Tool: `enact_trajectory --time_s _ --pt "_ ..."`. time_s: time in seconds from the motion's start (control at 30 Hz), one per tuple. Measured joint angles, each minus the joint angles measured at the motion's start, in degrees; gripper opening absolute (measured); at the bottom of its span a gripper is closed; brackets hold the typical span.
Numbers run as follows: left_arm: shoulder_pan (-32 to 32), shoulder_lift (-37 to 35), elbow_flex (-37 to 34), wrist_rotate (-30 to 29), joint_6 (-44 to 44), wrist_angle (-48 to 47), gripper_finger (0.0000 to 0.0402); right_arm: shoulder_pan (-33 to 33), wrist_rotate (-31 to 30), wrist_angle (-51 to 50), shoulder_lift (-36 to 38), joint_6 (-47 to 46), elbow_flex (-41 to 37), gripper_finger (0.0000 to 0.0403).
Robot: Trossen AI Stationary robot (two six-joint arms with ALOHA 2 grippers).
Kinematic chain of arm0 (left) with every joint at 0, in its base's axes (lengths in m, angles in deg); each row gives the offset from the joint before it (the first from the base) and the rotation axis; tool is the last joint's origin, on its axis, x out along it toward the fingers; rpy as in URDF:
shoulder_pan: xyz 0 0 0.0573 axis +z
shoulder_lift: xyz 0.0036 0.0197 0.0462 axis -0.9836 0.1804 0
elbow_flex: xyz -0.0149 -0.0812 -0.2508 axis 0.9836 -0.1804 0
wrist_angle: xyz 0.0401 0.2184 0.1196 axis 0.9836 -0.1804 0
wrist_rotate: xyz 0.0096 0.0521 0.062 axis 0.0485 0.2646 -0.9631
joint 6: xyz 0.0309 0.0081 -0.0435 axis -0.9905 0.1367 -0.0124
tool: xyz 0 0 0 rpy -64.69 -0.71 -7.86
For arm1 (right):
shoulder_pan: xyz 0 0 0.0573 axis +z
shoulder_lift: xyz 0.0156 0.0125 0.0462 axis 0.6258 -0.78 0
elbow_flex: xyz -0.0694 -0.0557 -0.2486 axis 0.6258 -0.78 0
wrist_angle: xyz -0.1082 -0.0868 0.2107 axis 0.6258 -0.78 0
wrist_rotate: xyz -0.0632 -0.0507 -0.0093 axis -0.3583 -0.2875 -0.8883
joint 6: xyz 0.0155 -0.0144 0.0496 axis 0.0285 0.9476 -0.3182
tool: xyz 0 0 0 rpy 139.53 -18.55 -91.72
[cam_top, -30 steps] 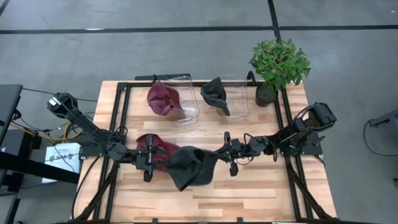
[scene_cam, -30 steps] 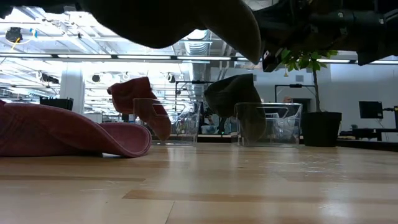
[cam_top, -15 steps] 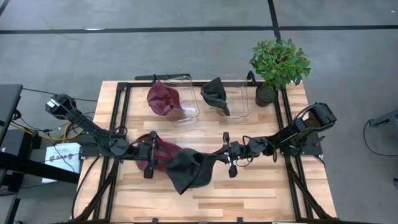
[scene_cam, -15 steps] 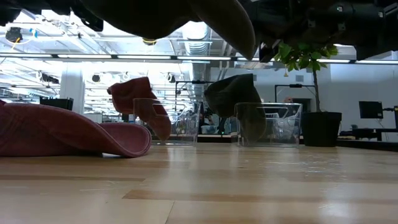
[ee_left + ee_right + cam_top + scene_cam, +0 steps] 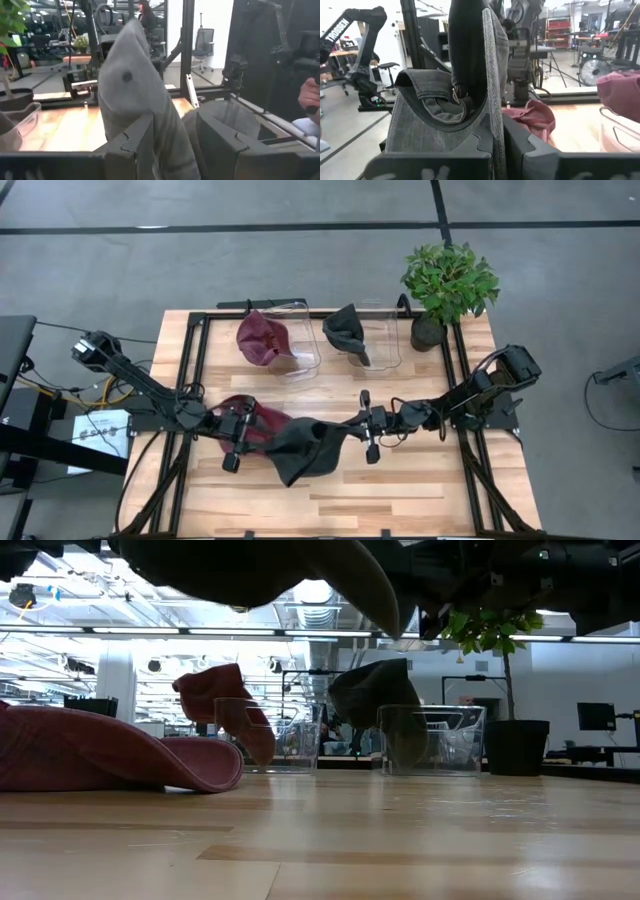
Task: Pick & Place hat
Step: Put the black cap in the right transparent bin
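A dark grey hat (image 5: pixel 305 450) hangs in the air between my two grippers over the table's middle; the low view shows its underside (image 5: pixel 260 570) high above the wood. My left gripper (image 5: pixel 258 438) is part open around its left side and my right gripper (image 5: pixel 350 430) is shut on its right side. A maroon hat (image 5: pixel 250 413) lies on the table, brim down, below my left gripper, and shows in the low view (image 5: pixel 100 755). At the far side stand two clear bins, one holding a maroon hat (image 5: pixel 262 338), the other a dark hat (image 5: pixel 345 330). My left gripper has a bunched fold of the grey hat's crown cloth (image 5: pixel 167 135) between its two part-open fingers, not yet pinched. The fingers (image 5: pixel 140 145) come level from the table's left. The hat is lifted clear of the table. My right gripper pinches the hat's rim edge (image 5: pixel 496 115) between its two shut fingers, next to the stitched inner band (image 5: pixel 440 110). It comes level from the table's right. The hat stands on edge in the hold, clear of the table.
A potted plant (image 5: pixel 448 285) stands at the far right corner, beside the right bin (image 5: pixel 385 345). The left bin (image 5: pixel 300 350) sits next to it. A black frame (image 5: pixel 200 360) runs along the table's sides. Bare wood (image 5: pixel 400 500) lies near the front edge.
My left gripper has swung level to point more toward the front while staying in place. The hat stays lifted between both grippers, and my right gripper has barely moved.
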Motion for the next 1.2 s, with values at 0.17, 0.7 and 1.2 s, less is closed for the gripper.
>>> enact_trajectory --time_s 0.17,0.7,1.2 --pt "0.96 0.00 0.00 0.07 1.68 -0.79 0.0145 0.56 -0.04 2.09 0.00 2.14 0.00 0.0005" --pt "5.83 0.04 0.00 0.11 4.59 -2.18 0.0112 0.53 -0.04 2.44 0.02 2.75 0.07 0.0008" --pt "9.47 0.04 0.28 0.11 2.91 3.68 0.0010 0.53 -2.13 2.30 0.02 2.29 0.11 0.0032"
